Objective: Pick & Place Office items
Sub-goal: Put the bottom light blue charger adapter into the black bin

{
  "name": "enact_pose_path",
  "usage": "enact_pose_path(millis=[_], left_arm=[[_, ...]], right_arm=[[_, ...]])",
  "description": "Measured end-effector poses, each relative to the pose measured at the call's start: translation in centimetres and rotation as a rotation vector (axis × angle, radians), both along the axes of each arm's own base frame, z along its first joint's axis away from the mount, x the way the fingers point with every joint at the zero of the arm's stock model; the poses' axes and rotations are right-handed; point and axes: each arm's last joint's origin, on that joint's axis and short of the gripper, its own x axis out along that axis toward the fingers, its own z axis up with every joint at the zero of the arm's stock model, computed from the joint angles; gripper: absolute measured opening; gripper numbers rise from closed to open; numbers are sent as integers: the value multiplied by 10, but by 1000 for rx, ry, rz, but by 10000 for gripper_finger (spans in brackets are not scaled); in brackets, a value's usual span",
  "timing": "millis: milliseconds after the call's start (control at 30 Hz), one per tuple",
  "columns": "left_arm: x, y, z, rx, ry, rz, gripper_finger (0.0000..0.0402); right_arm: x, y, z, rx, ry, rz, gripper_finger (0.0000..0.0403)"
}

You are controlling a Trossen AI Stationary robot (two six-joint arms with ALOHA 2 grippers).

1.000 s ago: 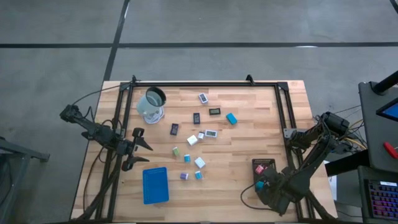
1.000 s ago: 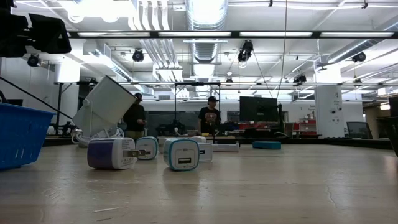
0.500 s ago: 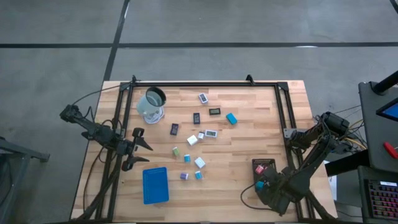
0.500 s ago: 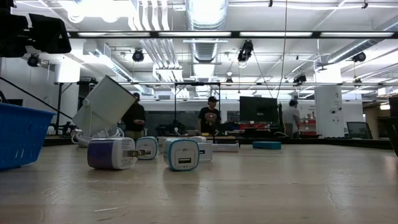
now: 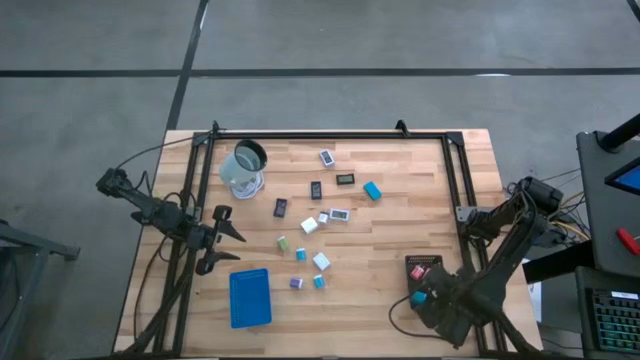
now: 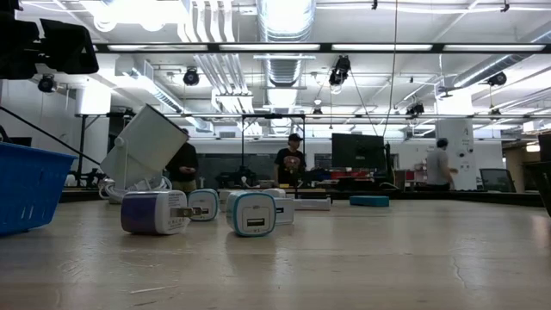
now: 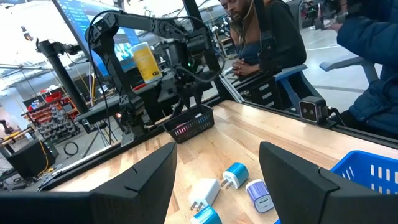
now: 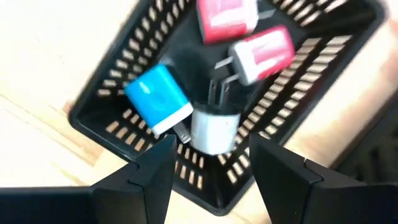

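Observation:
The office items [image 5: 309,225] lie scattered on the middle of the wooden table: white, teal, green and purple blocks and flat dark or white rectangles. In the low view a purple-and-white block [image 6: 153,213] and a teal one [image 6: 252,213] stand nearest. My right gripper [image 8: 208,180] is open and hovers over the black tray [image 8: 311,81], which holds two pink blocks [image 8: 261,53], a blue one [image 8: 157,98] and a white one [image 8: 214,129]. My left gripper [image 7: 221,186] is open and waits at the table's left edge [image 5: 225,240], facing several blocks [image 7: 236,175].
A blue tray [image 5: 249,297] sits near the table's near-left corner, and a clear cup [image 5: 245,168] lies tilted at the far left. The black tray [image 5: 422,266] is near the right edge. A dark frame [image 5: 330,135] borders the table. People stand in the room behind.
My right arm has risen a little; neither my left arm nor any item has visibly moved. Far behind the table, a person walks toward the right of the room.

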Motion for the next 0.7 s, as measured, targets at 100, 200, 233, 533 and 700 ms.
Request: enact_pose_path(millis=[100, 200, 233, 533, 700], left_arm=[[0, 0, 0, 0, 0, 0, 234], [0, 0, 0, 0, 0, 0, 234], [0, 0, 0, 0, 0, 0, 234], [0, 0, 0, 0, 0, 0, 234], [0, 0, 0, 0, 0, 0, 234]], right_arm=[[2, 0, 15, -43, -42, 5, 199], [5, 0, 30, -107, -108, 39, 199], [6, 0, 35, -134, -140, 59, 199], [14, -8, 61, -428, -447, 147, 199], [22, -14, 64, -580, -615, 159, 199]])
